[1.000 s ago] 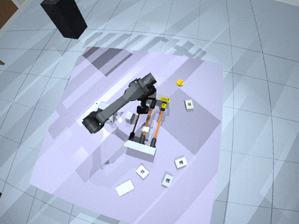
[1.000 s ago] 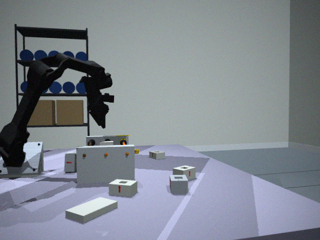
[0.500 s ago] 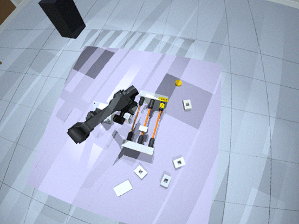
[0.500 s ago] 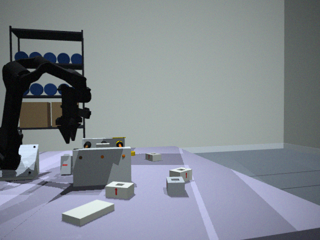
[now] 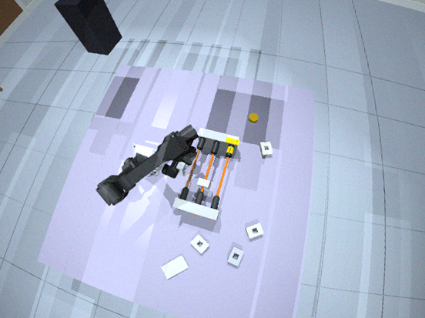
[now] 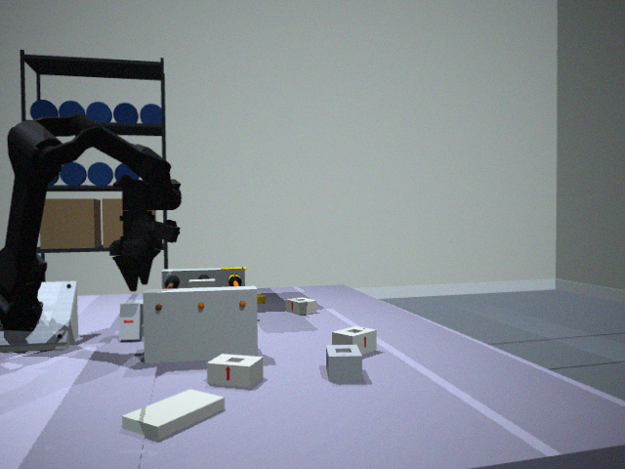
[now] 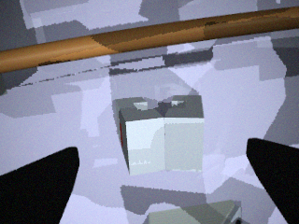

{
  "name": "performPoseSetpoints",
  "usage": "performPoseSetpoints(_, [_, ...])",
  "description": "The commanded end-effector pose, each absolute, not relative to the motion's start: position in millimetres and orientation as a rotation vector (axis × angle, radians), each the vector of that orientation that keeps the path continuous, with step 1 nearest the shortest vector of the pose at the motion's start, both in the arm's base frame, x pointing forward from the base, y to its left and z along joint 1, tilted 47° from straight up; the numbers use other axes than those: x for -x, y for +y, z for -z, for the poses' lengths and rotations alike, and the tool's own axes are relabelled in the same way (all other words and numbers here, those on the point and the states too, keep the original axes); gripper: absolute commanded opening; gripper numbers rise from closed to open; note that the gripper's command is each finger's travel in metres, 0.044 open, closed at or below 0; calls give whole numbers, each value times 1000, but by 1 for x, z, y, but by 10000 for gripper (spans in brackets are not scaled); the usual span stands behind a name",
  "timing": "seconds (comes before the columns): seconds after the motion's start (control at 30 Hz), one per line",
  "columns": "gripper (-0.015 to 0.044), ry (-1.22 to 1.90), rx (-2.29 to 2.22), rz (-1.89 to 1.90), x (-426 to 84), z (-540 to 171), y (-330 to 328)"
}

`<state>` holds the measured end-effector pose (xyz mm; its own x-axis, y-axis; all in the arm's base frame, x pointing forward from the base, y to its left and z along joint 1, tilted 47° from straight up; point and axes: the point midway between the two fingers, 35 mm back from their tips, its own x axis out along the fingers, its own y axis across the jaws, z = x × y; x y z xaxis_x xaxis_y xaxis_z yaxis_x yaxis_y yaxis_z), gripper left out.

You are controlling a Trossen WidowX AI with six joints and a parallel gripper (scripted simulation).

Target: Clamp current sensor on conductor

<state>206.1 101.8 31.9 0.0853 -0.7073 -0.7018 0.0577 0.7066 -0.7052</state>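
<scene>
The open split-core sensor (image 5: 182, 168) (image 6: 130, 325) (image 7: 184, 145) stands on the table beside the conductor rack, on the arm's side. Its two pale halves part at the far side in the wrist view; a red mark shows on its left face. My gripper (image 6: 139, 286) (image 7: 163, 151) is open and empty, pointing down above the sensor, with one finger to each side in the wrist view. The orange LOAD conductor (image 5: 222, 176) is the farthest from the arm, with a yellow LOAD marker (image 5: 231, 141) (image 6: 233, 268) at the rack's back end. The conductor nearest the arm (image 5: 193, 169) (image 7: 140, 42) runs beside the sensor.
The rack's front panel (image 5: 195, 209) (image 6: 201, 327) stands upright. A white block (image 5: 204, 182) sits on the middle conductor. Several closed white sensors, a flat white block (image 5: 174, 267) (image 6: 174, 411) and a yellow disc (image 5: 253, 117) (image 6: 261, 298) lie around the rack.
</scene>
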Motion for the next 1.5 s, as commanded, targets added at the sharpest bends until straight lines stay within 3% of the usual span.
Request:
performPoseSetpoints(0.0, [440,1380,600,623,-206,-27,96])
performPoseSetpoints(0.7, [440,1379,601,626,-207,-6,72])
performPoseSetpoints(0.9, [282,1378,590,625,-208,-9,76])
performPoseSetpoints(1.3, [202,1378,590,625,-208,-9,76])
performPoseSetpoints(1.47, [71,1379,590,623,-208,-16,85])
